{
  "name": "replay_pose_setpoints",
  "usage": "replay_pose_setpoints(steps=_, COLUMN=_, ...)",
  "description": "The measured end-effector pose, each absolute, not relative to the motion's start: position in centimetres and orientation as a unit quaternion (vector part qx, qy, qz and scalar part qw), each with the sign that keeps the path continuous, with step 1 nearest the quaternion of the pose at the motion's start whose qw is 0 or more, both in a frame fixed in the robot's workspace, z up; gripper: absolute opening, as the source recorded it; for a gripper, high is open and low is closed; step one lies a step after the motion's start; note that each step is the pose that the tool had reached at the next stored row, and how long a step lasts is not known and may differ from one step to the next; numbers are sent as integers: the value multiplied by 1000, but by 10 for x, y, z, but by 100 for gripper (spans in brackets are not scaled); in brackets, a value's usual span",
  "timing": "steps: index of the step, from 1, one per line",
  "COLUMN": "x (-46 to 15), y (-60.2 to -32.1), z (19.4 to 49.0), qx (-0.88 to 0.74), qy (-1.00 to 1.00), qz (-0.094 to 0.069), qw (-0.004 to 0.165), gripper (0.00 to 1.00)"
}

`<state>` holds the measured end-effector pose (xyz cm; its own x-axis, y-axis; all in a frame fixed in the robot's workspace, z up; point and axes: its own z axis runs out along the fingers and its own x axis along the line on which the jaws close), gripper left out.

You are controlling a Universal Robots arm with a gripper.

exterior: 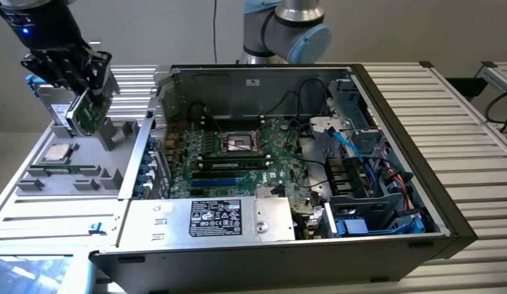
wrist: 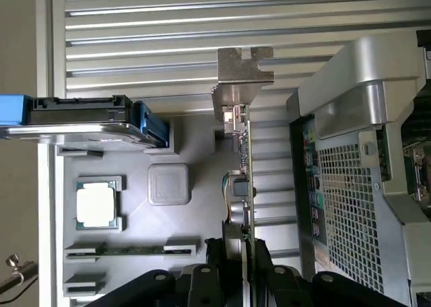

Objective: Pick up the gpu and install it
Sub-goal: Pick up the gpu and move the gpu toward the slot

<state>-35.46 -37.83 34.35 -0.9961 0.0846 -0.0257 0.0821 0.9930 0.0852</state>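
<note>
The gpu (exterior: 87,115) is a flat card with a green circuit board, held on edge over the grey parts tray (exterior: 65,205) at the exterior view's left. My gripper (exterior: 80,86) is shut on it from above. In the wrist view the gpu (wrist: 245,160) appears edge-on, with its silver end bracket (wrist: 241,68) at the far end and my gripper (wrist: 240,256) clamping the near end. The open computer case (exterior: 400,131) lies to the exterior view's right of the card, its motherboard (exterior: 237,153) exposed.
On the tray lie a processor chip (wrist: 96,205), a memory stick (wrist: 128,250) and a drive with blue ends (wrist: 77,122). Inside the case are a power supply (exterior: 212,217), blue cables (exterior: 356,150) and a drive cage. Ribbed metal table (exterior: 458,104) surrounds everything.
</note>
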Motion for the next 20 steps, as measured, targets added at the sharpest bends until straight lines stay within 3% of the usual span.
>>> replay_pose_setpoints(steps=20, x=-296, y=-389, z=434, qx=43, qy=998, qz=43, qw=13, gripper=29)
